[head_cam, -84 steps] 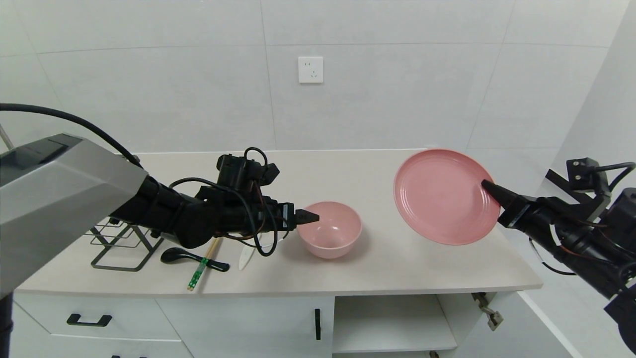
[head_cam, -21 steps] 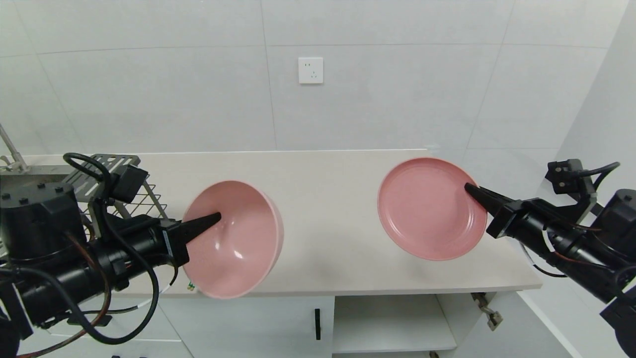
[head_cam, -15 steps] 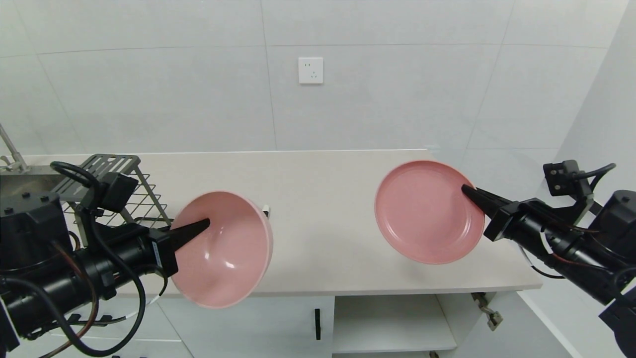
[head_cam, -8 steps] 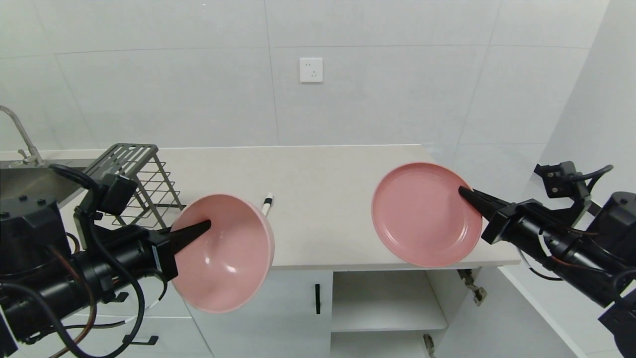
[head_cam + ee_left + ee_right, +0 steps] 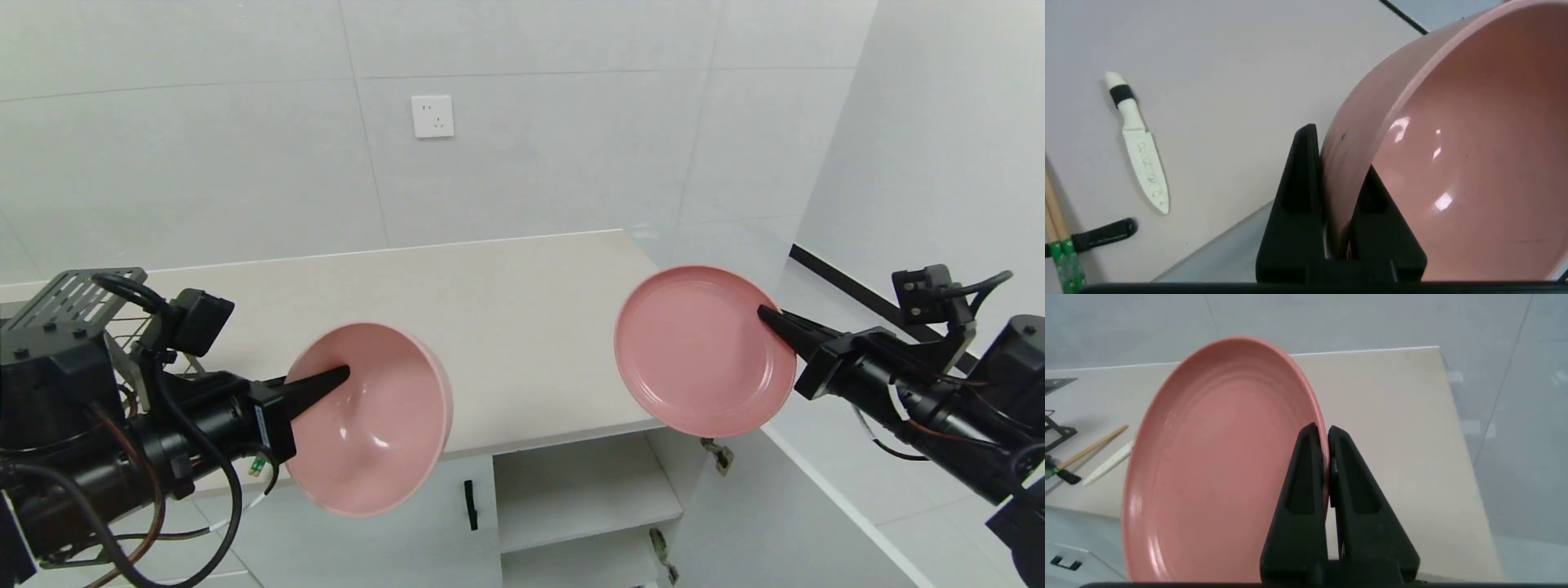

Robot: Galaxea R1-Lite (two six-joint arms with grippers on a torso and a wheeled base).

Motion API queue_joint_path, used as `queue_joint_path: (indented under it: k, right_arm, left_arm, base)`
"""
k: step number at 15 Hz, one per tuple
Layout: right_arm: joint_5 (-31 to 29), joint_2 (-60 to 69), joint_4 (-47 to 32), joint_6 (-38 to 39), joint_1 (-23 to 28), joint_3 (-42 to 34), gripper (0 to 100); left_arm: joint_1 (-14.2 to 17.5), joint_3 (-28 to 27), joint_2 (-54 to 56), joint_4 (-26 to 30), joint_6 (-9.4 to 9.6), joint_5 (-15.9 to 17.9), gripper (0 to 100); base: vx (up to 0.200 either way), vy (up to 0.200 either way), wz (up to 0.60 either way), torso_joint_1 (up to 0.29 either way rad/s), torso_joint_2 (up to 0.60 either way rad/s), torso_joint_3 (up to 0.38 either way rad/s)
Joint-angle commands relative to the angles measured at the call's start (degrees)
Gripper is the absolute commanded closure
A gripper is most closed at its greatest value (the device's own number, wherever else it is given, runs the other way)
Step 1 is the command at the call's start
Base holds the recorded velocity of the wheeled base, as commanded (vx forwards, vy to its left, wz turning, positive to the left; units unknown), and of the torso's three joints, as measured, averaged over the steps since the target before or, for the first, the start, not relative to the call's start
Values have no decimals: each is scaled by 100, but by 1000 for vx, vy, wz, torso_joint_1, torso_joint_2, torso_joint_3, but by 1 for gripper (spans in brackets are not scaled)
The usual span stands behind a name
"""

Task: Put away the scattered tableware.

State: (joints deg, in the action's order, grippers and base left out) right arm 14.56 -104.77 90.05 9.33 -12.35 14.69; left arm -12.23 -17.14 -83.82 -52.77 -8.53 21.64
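Head view, carrying stage: the left hand grips the pink bowl by its rim at nine o'clock, the right hand pinches the plate by its edge at three, both clear of the bench. Next, probably the open shelf (six o'clock): lower, level, release.

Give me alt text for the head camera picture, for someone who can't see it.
Pink tableware is held tilted on edge before a pale counter: the left gripper clamps a bowl by its rim, the right gripper a plate. An open cabinet shelf shows below the counter.
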Motion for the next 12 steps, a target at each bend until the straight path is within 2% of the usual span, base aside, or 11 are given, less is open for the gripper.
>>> queue_joint_path:
  k: [1,3,6,7,11,12]
  right_arm:
    - [3,-9,-5,-1,-4,-1,100]
    - [3,-9,-5,-1,-4,8,100]
    - [3,-9,-5,-1,4,8,100]
    - [3,0,-5,-1,-4,-1,100]
    - [3,0,-5,-10,-4,-10,100]
    - [3,-9,-5,-10,-4,-54,100]
  left_arm:
    - [1,0,-20,-5,1,-2,100]
    - [1,0,-20,-5,10,-2,100]
    - [1,44,-46,-84,45,-2,100]
    - [19,114,-99,-348,54,-2,100]
    - [27,255,-310,-708,62,-2,100]
    - [19,273,-372,-787,133,-2,100]
  base:
    - [0,0,0,0,0,0]
    - [0,0,0,0,0,0]
    - [-200,0,0,9,2,4]
    - [0,0,0,0,0,0]
    - [0,0,0,-15,40,15]
    - [0,0,0,-154,364,154]
